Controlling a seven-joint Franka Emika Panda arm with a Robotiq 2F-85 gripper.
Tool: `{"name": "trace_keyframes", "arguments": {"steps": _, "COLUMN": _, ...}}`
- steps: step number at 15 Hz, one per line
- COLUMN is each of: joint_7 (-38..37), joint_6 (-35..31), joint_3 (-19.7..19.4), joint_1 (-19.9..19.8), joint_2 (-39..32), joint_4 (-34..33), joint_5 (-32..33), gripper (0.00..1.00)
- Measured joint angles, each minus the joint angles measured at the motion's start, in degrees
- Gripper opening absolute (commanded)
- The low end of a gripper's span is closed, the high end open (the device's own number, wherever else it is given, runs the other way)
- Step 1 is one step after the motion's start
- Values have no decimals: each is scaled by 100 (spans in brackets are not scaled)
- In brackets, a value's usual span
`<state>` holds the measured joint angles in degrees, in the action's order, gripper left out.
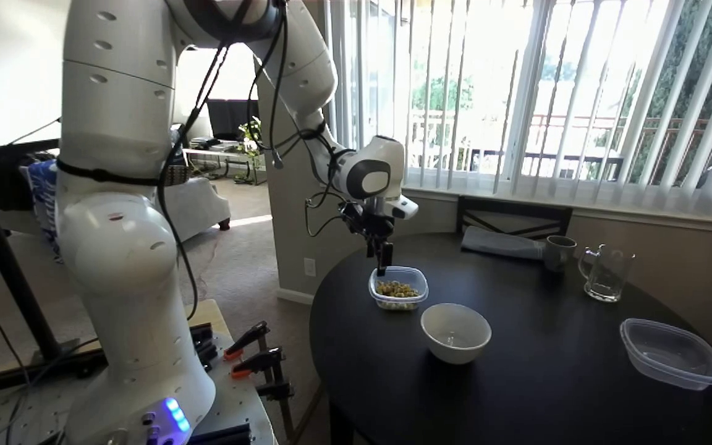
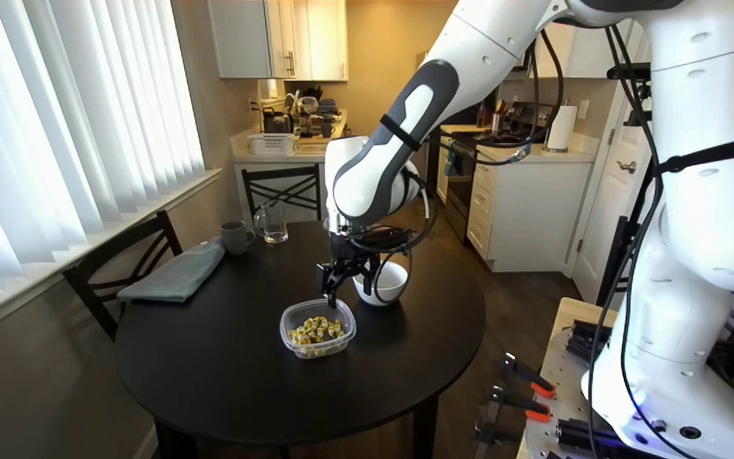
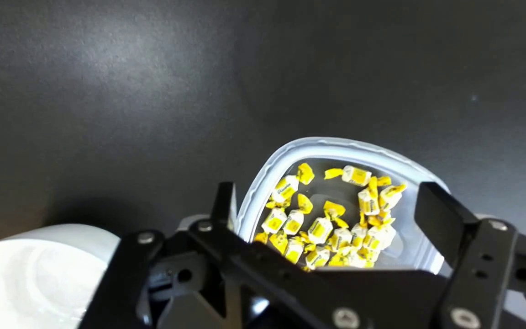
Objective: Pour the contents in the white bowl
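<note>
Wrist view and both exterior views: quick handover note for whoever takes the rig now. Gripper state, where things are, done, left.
End effector: open, jaws apart at the clear tub; whether it touches, I can't tell.
Candies: yellow-and-white wrapped, lying in the tub, which stands upright on the table.
White bowl: upright on the table, beside the tub but apart from it; no candies visible inside.
Done: end effector is at the tub; no pour to be seen.
Left: probably grip the tub, lift, tip it over the white bowl, set it down.
</note>
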<state>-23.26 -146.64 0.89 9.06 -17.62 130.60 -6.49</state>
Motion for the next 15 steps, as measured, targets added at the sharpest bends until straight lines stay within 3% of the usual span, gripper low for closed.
{"name": "trace_keyframes", "arguments": {"steps": 8, "joint_7": -115, "joint_6": 2, "joint_3": -116, "joint_1": -160, "joint_2": -1680, "joint_4": -1401, "joint_5": -461, "gripper": 100}}
{"name": "trace_keyframes", "arguments": {"steps": 13, "joint_7": -170, "joint_6": -3, "joint_3": -175, "joint_1": -327, "joint_2": -2064, "joint_4": -1615, "joint_5": -860, "gripper": 100}}
{"name": "trace_keyframes", "arguments": {"steps": 14, "joint_7": -170, "joint_6": -4, "joint_3": -175, "joint_1": -376, "joint_2": -2065, "joint_4": -1615, "joint_5": -931, "gripper": 75}}
{"name": "trace_keyframes", "arguments": {"steps": 15, "joint_7": -169, "joint_6": -5, "joint_3": -173, "joint_1": -419, "joint_2": -2065, "joint_4": -1615, "joint_5": -993, "gripper": 74}}
